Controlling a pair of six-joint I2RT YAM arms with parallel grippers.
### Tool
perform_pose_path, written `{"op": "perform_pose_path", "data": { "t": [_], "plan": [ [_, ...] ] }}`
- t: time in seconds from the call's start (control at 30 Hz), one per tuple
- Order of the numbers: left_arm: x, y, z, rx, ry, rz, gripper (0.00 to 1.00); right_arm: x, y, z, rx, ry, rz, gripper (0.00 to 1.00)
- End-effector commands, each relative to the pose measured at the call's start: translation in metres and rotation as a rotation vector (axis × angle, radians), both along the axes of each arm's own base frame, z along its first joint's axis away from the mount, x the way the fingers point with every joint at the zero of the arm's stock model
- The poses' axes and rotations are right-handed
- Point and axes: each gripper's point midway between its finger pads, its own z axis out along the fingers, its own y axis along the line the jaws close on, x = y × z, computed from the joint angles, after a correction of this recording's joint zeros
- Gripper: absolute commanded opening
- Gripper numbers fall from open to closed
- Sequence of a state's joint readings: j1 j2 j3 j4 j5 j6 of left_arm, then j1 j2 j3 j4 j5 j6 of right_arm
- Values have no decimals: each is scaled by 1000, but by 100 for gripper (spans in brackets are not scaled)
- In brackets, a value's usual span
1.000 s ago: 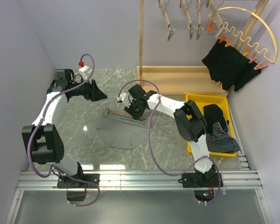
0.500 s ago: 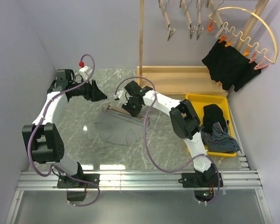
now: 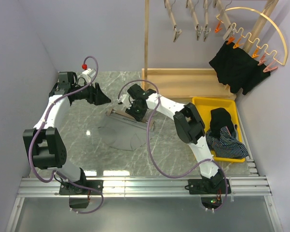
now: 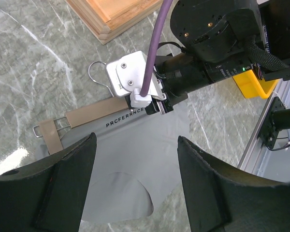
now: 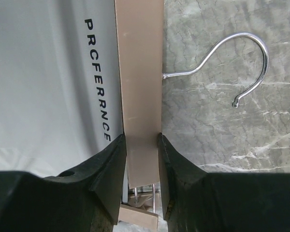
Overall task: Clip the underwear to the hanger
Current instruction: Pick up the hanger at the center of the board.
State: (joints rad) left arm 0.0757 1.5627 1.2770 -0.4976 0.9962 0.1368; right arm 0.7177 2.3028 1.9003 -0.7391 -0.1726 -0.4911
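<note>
Task progress and arm pose. The grey underwear [image 3: 127, 138] lies flat near the middle of the counter [image 3: 87, 154], its waistband tucked along the tan bar of the hanger [image 3: 122, 117], whose wire hook [image 5: 241, 63] points toward the far edge. One end clip [image 4: 50, 136] sits over a waistband corner, but whether it bites the fabric cannot be told, and the other end is visible past the right gripper. Clipping is therefore judged to be under way and unconfirmed. The right gripper [image 5: 141, 140] reaches in from the right edge, wrist turned downward, its jaws closed on the hanger bar close to one end. The left gripper [image 4: 135, 140] hovers above the counter toward the far left corner, jaws spread wide and holding nothing, aimed at the underwear.
</note>
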Motion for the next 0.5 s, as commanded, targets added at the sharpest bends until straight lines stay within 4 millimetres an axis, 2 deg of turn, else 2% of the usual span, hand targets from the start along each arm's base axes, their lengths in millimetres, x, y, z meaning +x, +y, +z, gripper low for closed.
{"op": "perform_pose_path", "data": {
  "t": [0.0, 0.27, 0.4, 0.47],
  "plan": [
    [7, 3, 14, 4, -46, 11, 73, -20, -22, -41, -136, 111, -10, 37],
    [23, 7, 14, -6, 14, 90, 75, -26, -31, -48, -213, 105, 12, 37],
    [24, 9, 15, 3, 3, 101, 76, -32, -36, -50, -233, 120, 18, 35],
    [23, 9, 13, 5, 6, 99, 76, -34, -38, -51, -240, 131, 21, 40]
  ]
}}
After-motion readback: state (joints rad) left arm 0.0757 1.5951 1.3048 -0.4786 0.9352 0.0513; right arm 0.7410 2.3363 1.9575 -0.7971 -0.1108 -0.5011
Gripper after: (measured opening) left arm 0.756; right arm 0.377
